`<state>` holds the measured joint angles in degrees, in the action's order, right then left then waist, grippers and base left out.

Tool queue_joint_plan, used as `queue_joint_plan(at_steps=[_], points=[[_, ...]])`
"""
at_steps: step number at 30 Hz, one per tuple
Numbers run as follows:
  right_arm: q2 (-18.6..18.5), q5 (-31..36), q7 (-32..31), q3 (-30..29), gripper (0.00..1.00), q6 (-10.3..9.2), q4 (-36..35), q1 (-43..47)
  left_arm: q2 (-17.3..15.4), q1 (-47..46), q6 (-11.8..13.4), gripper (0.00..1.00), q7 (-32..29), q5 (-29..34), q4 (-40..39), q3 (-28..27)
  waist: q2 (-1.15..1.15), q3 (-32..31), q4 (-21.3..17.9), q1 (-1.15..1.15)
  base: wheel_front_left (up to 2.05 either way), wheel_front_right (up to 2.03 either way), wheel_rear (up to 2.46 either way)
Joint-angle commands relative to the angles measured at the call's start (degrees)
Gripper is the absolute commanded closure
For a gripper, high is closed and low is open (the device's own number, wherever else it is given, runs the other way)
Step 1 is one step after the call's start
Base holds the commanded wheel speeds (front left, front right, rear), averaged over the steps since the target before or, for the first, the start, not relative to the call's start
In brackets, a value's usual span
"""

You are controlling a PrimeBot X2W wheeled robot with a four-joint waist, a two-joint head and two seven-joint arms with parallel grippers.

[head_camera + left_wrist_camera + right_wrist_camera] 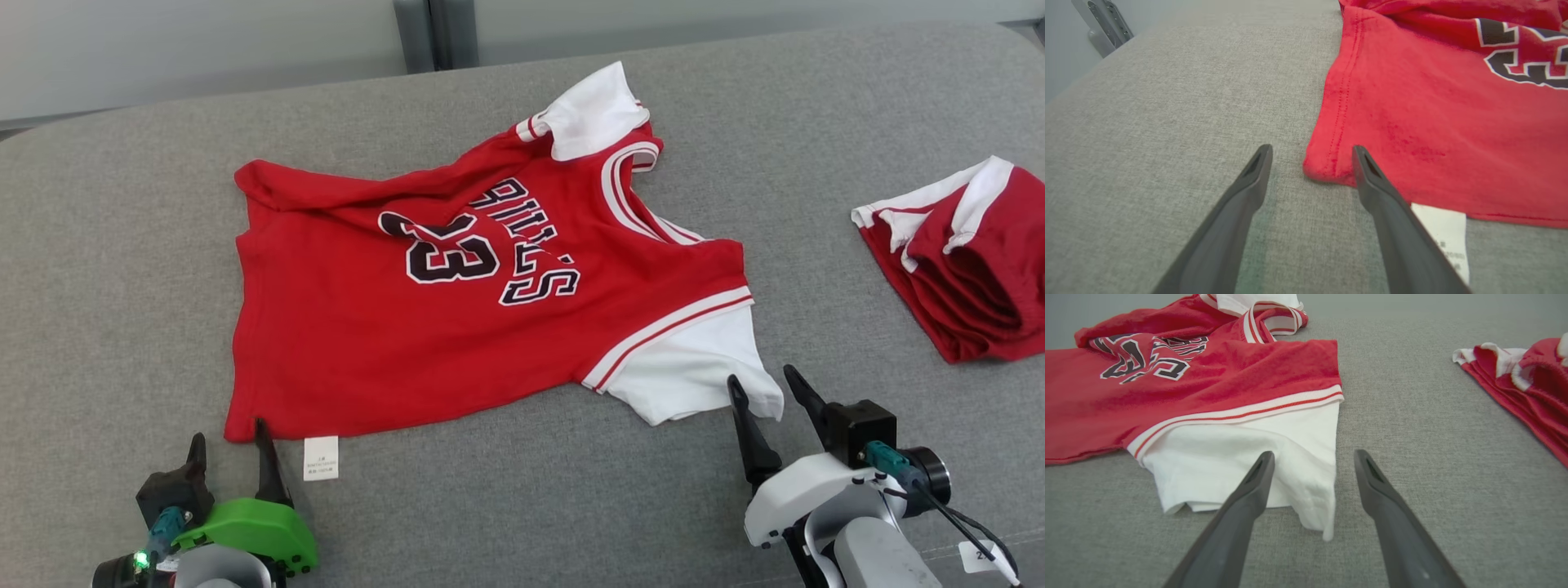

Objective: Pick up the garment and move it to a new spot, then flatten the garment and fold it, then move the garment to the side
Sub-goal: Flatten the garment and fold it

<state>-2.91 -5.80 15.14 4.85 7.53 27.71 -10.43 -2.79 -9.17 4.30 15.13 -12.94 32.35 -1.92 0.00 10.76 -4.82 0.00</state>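
Soft red fabric, so the shirt (408, 327) is probably going to be handling light and floppy, drooping wherever it isn't pinched. Nearest, the left claw (229, 437) is sitting wide open and empty, framing the hem corner (1327, 165). The right claw (763, 380) is gaping just as wide, also empty, framing the edge of the white sleeve (1241, 465). Those two spots are looking like sensible grab points. Further back, the shirt is lying spread on the grey cushion (122, 245), far shoulder bunched.

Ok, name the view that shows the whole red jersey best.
Head view: the jersey lies whole, spread out. Left wrist view gives its hem corner; right wrist view its white sleeve and print.
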Motion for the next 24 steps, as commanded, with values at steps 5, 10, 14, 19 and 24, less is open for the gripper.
queue_joint_plan(at_steps=[5, 10, 14, 19, 24], points=[[-0.04, 0.41, -0.02, -0.40, 0.00, -0.09, -1.20, -0.47, -0.23, -2.21, -1.13, 0.28, -0.07, -1.54, 3.35, -0.25, 0.00, 2.39, -0.91, 0.00, 0.00, 0.00, 0.00], [-0.04, 0.49, -0.01, -0.93, 0.00, -0.09, -1.47, 0.55, -0.11, -2.81, -2.08, 1.00, -0.13, -1.13, 4.81, 0.94, 0.00, 2.81, -0.90, 0.00, 0.00, 0.00, 0.00], [-0.03, 0.37, -0.02, -0.93, 0.00, -0.08, -0.75, 1.48, -0.18, -2.49, -2.16, 1.00, -0.13, -1.27, 4.33, 1.15, 0.00, 2.88, -0.69, 0.00, 0.00, 0.00, 0.00], [-0.04, -0.20, -0.02, 0.21, 0.00, -0.08, 0.30, 1.45, -0.17, -1.72, -2.17, 1.00, -0.12, -0.80, 3.24, 1.51, 0.00, 2.99, -0.52, 0.00, 0.00, 0.00, 0.00], [-0.53, -0.58, -0.01, 1.61, 0.80, -0.09, 0.96, 0.57, -0.18, -1.55, -2.14, 1.00, -0.07, -0.43, 2.05, 1.48, 0.00, 2.85, -0.28, 0.00, 0.00, 0.00, 0.00]])
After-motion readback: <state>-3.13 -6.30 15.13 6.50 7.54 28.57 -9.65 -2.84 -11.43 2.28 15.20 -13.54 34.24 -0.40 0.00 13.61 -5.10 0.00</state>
